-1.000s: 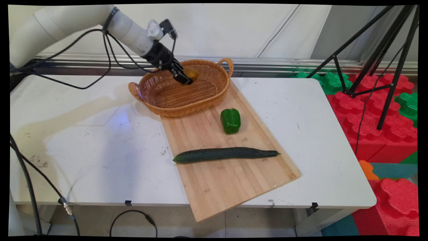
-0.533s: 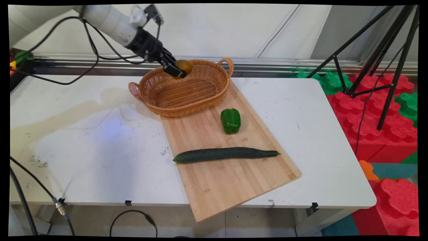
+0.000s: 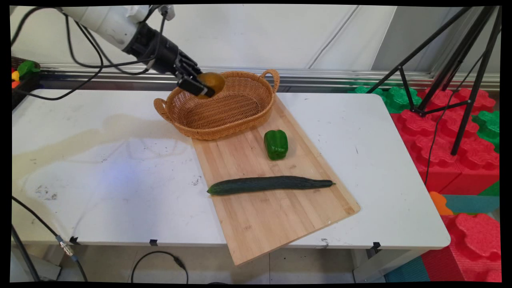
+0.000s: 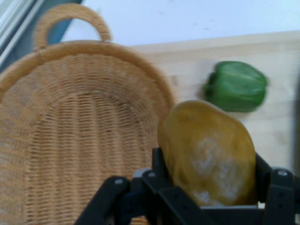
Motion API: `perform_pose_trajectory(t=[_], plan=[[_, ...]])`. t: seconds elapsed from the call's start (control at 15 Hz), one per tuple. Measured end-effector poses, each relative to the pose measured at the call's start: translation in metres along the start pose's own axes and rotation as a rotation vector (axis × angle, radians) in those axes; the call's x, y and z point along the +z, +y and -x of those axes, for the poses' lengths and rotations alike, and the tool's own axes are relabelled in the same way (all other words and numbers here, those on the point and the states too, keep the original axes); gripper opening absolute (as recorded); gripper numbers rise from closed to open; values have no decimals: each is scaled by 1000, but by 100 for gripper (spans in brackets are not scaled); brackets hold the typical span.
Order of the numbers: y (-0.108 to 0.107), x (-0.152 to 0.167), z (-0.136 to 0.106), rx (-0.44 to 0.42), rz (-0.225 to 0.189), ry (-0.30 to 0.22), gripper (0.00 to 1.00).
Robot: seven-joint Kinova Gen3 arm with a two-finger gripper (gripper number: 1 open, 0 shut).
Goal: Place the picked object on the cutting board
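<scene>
My gripper is shut on a yellow-brown rounded fruit, held in the air above the far left part of the wicker basket. The basket is empty inside and stands at the far end of a wooden cutting board. A green bell pepper lies on the board just in front of the basket. A long dark cucumber lies across the board nearer the front.
A black tripod stands right of the table over red and green foam blocks. Black cables hang from the arm at the upper left. The board's near corner overhangs the table's front edge.
The gripper, with the fruit in it, has risen out of the basket and moved left toward its far left rim. Pepper, cucumber and basket have not moved.
</scene>
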Motion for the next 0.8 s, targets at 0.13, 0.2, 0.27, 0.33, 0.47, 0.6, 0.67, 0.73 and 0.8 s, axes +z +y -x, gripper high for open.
perform_pose_trajectory(t=[0.13, 0.2, 0.27, 0.33, 0.47, 0.6, 0.67, 0.73, 0.8], plan=[[17, -5, 2, 17, 31, -16, 0], [26, -7, 5, 26, 46, -28, 0], [33, -7, 8, 34, 58, -39, 0], [38, -7, 10, 38, 65, -48, 0], [49, -5, 15, 47, 83, -68, 0], [60, 0, 21, 54, 97, -88, 0], [66, 3, 24, 57, 103, -100, 0], [69, 6, 26, 57, 106, -106, 0], [74, 12, 29, 57, 110, -115, 0]])
